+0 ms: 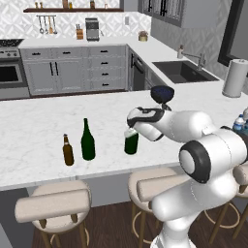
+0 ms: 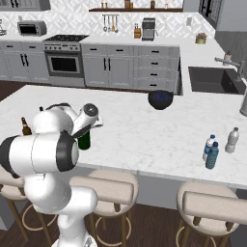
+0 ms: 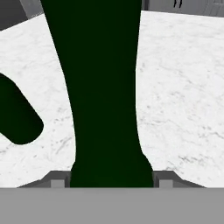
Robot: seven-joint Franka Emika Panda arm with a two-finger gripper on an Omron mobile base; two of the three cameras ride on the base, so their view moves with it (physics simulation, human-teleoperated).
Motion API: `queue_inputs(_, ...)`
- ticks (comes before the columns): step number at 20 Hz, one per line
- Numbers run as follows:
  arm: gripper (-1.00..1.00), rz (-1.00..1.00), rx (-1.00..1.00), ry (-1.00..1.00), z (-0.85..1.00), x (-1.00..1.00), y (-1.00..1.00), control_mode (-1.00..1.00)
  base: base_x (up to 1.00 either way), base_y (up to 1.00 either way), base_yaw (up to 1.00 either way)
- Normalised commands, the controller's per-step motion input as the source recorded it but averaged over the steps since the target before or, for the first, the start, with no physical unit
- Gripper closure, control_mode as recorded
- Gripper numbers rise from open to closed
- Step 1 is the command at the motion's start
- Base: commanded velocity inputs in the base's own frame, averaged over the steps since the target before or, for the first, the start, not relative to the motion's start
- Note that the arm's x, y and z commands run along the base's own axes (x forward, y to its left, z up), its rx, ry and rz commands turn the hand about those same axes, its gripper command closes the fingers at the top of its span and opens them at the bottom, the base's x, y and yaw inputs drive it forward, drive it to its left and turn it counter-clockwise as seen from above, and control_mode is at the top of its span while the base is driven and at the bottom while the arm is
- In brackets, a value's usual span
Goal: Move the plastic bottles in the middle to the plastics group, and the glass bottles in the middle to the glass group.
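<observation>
No lettering is legible on any bottle. My claw [image 1: 131, 127] stands partly open around the neck of the green wine bottle [image 1: 131, 143] on the white counter [image 1: 38, 126], finger pads beside the glass. The left base view adds the dark wine bottle [image 1: 87, 141] and brown beer bottle [image 1: 68, 151]; the right shows small plastic bottles [image 2: 212, 154].

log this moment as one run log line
phase: moving glass bottle | gripper: around green wine bottle | bottle: upright on counter | glass group: beside

The white arm rises from the base, elbow bent, forearm reaching forward low over the counter. Its gripper [image 3: 112, 177] points downward, fingers [image 3: 57, 180] closed against both sides of a green bottle [image 3: 103, 87].
</observation>
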Motion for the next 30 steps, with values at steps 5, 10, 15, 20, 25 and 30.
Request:
queue_inputs(5, 1.0, 0.16, 0.0, -0.05, 0.01, -0.01, 0.62, -1.0, 0.0, 0.0, 0.0)
queue_inputs(10, 1.0, 0.13, 0.0, -0.03, -0.04, 0.02, 0.57, -1.0, 0.0, 0.0, 0.0)
queue_inputs(15, 1.0, 0.09, 0.0, -0.05, -0.01, 0.13, 0.38, -1.0, 0.0, 0.0, 0.0)
queue_inputs(20, 1.0, 0.08, 0.0, -0.1, -0.02, 0.19, 0.32, -1.0, 0.0, 0.0, 0.0)
queue_inputs(25, 1.0, 0.05, 0.0, -0.03, -0.13, 0.1, 0.21, -1.0, 0.0, 0.0, 0.0)
queue_inputs(30, 1.0, 0.02, 0.0, 0.0, -0.32, 0.01, 0.0, -1.0, 0.0, 0.0, 0.0)
